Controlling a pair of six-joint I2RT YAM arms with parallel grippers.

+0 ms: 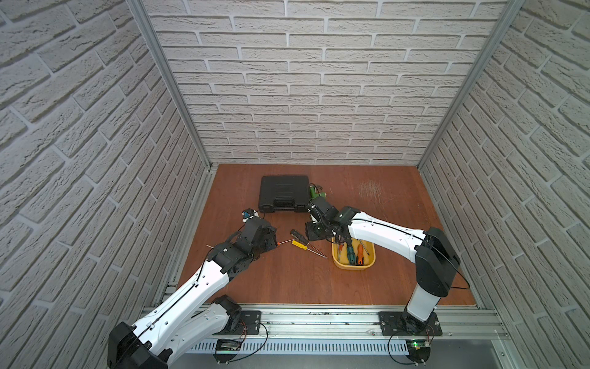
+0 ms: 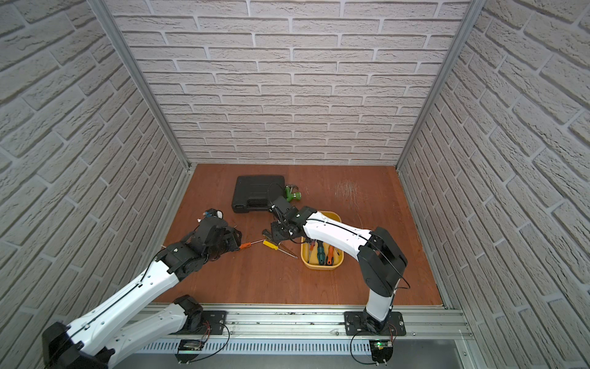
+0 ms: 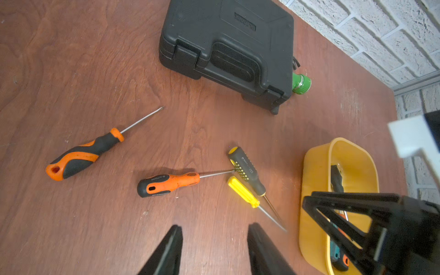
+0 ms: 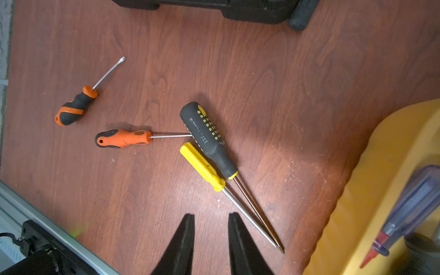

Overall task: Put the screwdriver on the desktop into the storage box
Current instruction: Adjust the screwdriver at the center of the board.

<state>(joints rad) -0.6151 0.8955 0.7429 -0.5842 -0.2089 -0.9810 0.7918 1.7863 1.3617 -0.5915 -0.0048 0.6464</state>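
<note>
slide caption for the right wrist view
Yellow screwdriver and black-yellow screwdriver side by side on the desktop, storage box beside them, right fingers apart

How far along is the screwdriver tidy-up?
Done: several screwdrivers already lie in the storage box. In hand: nothing; the left gripper and right gripper both show empty jaws standing apart above the desktop. Left: four on the desktop, the stubby orange-black screwdriver, the orange screwdriver, the black-yellow screwdriver and the yellow screwdriver.
</note>
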